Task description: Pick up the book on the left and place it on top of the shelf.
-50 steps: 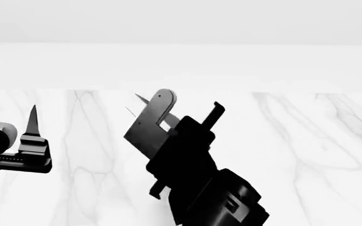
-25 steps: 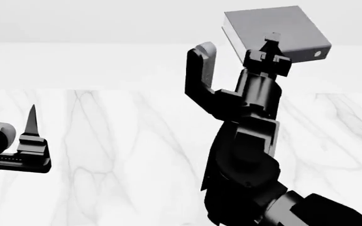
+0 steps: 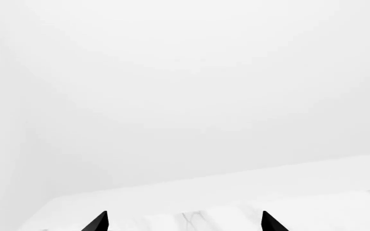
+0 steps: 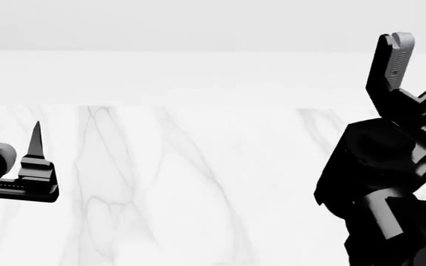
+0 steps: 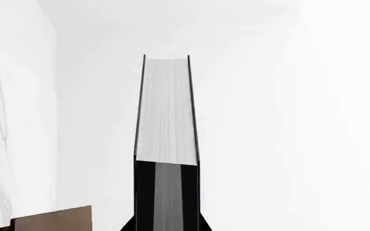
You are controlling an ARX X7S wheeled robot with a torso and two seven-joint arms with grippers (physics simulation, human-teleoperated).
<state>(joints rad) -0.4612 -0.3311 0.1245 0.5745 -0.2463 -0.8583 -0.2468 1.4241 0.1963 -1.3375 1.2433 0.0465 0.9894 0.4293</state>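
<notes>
Right tool (image 5: 167, 226) shifted rightward — gripping book (image 5: 166, 110)

Marble table (image 4: 198, 183) bare between grippers

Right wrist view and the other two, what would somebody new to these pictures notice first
In the right wrist view, the book fills the middle, white page edges toward the camera, clamped between the right gripper's black jaws against a blank white wall. A corner of the brown shelf shows low in that view. In the head view, the dark right arm looms at the right edge over the white marble table, while the left gripper sits idle at the left.
</notes>
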